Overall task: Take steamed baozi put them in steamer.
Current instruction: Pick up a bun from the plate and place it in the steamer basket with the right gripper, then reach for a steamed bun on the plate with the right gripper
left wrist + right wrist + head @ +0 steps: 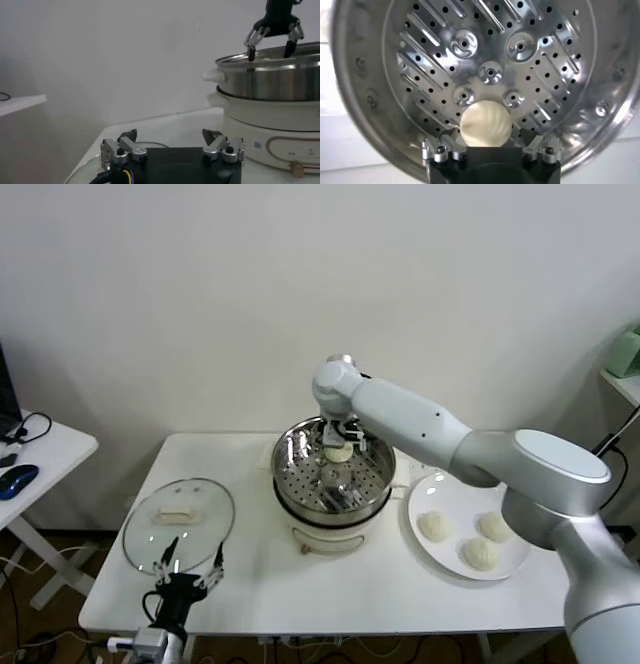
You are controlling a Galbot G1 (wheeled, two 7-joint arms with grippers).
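Nearest the body, the left gripper [186, 577] was parked low at the table's [250, 584] front left edge, just in front of the glass lid [180, 522], fingers spread and nothing between them; the left wrist view confirmed the open, empty jaws. It was well apart from both plate and pot, so the right arm was judged the only one placed for the work. Mid-table to the right, three steamed baozi [434, 526] were seen on the white plate [420, 494], beside the steamer [330, 474] and untouched. Farther back, the right gripper [340, 452] was held in the steamer's open mouth with a fourth baozi [485, 125] between its open fingers [441, 148]. In the right wrist view the bun was seen sitting centred between the two pads, jaws open on either side of it, with the perforated tray [490, 72] directly beyond it along the gripper's axis. Key relation: bun was on the tray, inside the rim line, somewhat off the tray's centre. No long axis to worry about since the bun was round. The bun was already resting on the tray. Next move was judged to be a straight lift away; the pot wall was near enough on one side that finger clearance on lifting was flagged as the risk. Roughly a quarter of the task was judged done once this bun was dropped.
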